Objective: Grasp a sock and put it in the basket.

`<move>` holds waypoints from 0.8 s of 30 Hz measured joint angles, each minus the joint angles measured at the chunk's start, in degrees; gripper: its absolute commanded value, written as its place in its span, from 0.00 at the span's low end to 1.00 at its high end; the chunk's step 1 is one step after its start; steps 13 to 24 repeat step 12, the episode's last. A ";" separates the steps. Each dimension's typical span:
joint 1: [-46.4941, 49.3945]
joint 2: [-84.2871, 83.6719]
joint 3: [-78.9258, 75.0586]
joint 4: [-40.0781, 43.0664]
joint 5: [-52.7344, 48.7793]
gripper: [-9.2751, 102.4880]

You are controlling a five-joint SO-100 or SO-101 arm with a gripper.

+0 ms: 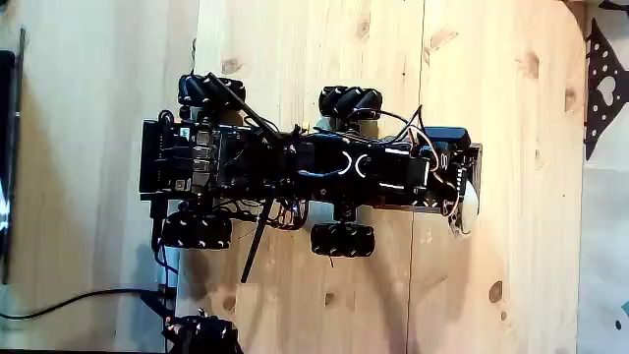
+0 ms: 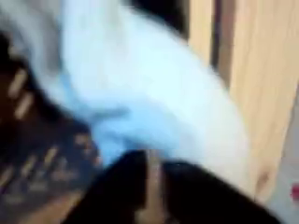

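Note:
The white sock (image 2: pixel 159 84) looms large and blurred in the wrist view, rising from my gripper (image 2: pixel 149 194), whose dark fingers close on its lower end. To its left lies the dark perforated wall of the basket (image 2: pixel 28 140). In the fixed view the black arm stretches right across the wheeled robot. My gripper (image 1: pixel 454 197) is at its right end, and the sock (image 1: pixel 467 208) shows as a small white lump beside it. The jaws themselves are hidden there.
The wheeled robot base (image 1: pixel 197 157) sits on a light wooden table (image 1: pixel 521 295), with black wheels (image 1: pixel 342 239) on both sides. Cables trail off at the lower left (image 1: pixel 79 300). A black cut-out panel (image 1: pixel 601 88) stands at the right edge.

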State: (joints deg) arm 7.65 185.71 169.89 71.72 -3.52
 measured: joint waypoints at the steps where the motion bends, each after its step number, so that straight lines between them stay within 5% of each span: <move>1: 0.26 0.00 0.00 0.18 0.00 0.09; 24: 1.23 0.00 0.00 0.53 0.35 0.09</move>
